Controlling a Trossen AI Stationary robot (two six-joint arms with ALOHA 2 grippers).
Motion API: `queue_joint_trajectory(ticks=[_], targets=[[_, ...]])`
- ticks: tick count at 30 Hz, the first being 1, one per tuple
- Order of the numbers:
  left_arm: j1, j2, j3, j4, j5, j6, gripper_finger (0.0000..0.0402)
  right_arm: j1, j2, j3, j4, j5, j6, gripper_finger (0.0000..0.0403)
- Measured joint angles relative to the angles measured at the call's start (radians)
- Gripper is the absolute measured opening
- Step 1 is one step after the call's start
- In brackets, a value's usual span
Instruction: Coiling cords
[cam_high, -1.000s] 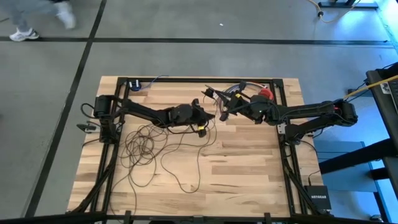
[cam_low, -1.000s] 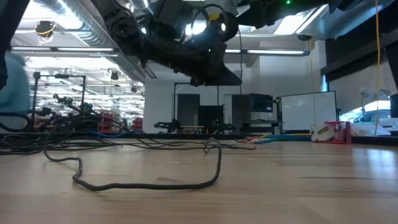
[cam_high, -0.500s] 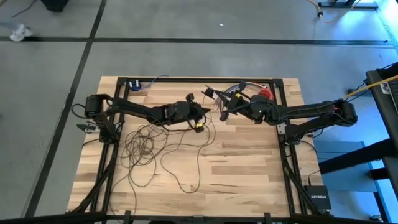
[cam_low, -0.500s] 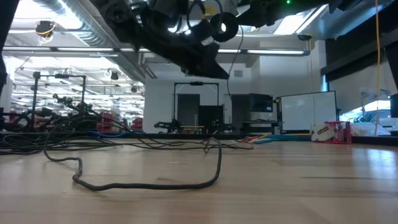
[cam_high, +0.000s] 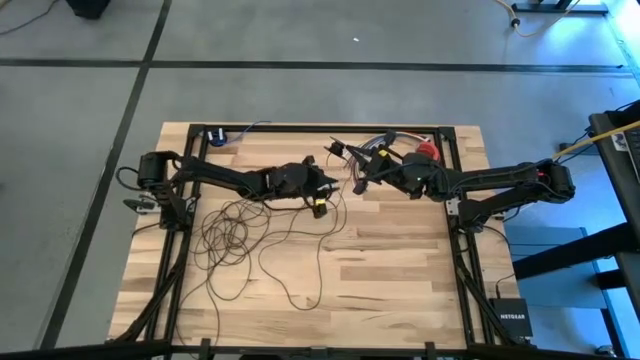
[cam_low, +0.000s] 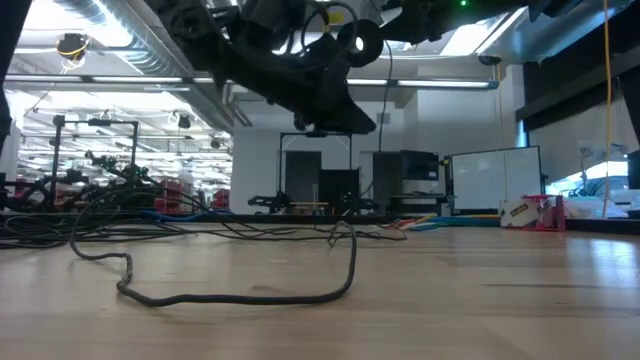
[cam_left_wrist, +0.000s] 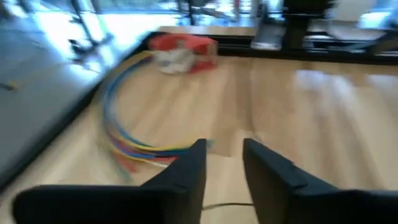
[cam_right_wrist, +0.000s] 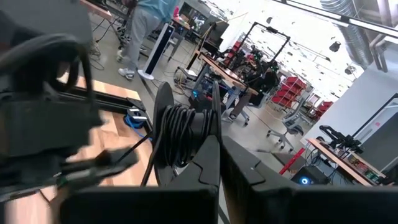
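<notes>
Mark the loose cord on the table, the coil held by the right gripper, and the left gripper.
loose cord (cam_high: 236, 243): high view, on the tangle of loops left of centre.
coil (cam_right_wrist: 180, 135): right wrist view, on the wound dark strands between the fingers.
left gripper (cam_left_wrist: 224, 163): left wrist view, gap between its parted fingertips.

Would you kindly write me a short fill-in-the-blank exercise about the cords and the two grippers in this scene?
1. The right gripper is shut on a coiled bundle of ____.
2. In the left wrist view, the jaws of the left gripper stand ____, with nothing between them.
3. On the table, the loose cord lies tangled toward the ____ arm's side.

Missing words: cord; apart; left
</notes>
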Motion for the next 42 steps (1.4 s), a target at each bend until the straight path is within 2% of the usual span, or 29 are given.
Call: queue_joint_trajectory(ticks=[2, 6, 10, 14, 19, 25, 30, 33, 36, 42], targets=[[-0.002, 0.023, 0.0, 0.017, 0.043, -0.017, 0.0126, 0.0, 0.0, 0.0, 0.0, 0.0, 0.0, 0.0006], [-0.011, 0.061, 0.0, 0.034, 0.049, -0.033, 0.0148, 0.0, 0.0, 0.0, 0.0, 0.0, 0.0, 0.0006], [-0.009, 0.063, 0.0, 0.024, 0.049, -0.033, 0.0152, 0.0, 0.0, 0.0, 0.0, 0.0, 0.0, 0.0006], [-0.009, 0.076, 0.001, 0.106, 0.049, -0.035, 0.0145, 0.0, 0.0, 0.0, 0.0, 0.0, 0.0, 0.0006], [-0.01, 0.116, 0.0, 0.135, 0.049, -0.038, 0.0112, 0.0, 0.0, 0.0, 0.0, 0.0, 0.0, 0.0006], [0.0, 0.114, 0.0, 0.121, 0.04, -0.001, 0.0011, 0.0, 0.0, 0.0, 0.0, 0.0, 0.0, 0.0006], [0.022, 0.084, 0.0, 0.014, -0.095, 0.056, 0.0004, 0.001, 0.0, 0.0, 0.0, -0.007, 0.001, 0.0006], [0.054, 0.068, 0.0, -0.015, -0.163, 0.078, 0.0005, 0.001, 0.0, 0.0, 0.001, -0.057, 0.02, 0.0006], [0.086, 0.041, 0.0, -0.003, -0.169, 0.105, 0.0003, 0.001, 0.0, 0.0, 0.008, -0.119, 0.073, 0.0006], [0.135, -0.031, 0.0, -0.058, -0.172, 0.139, 0.0003, 0.001, 0.0, 0.0, 0.002, -0.133, 0.09, 0.0006]])
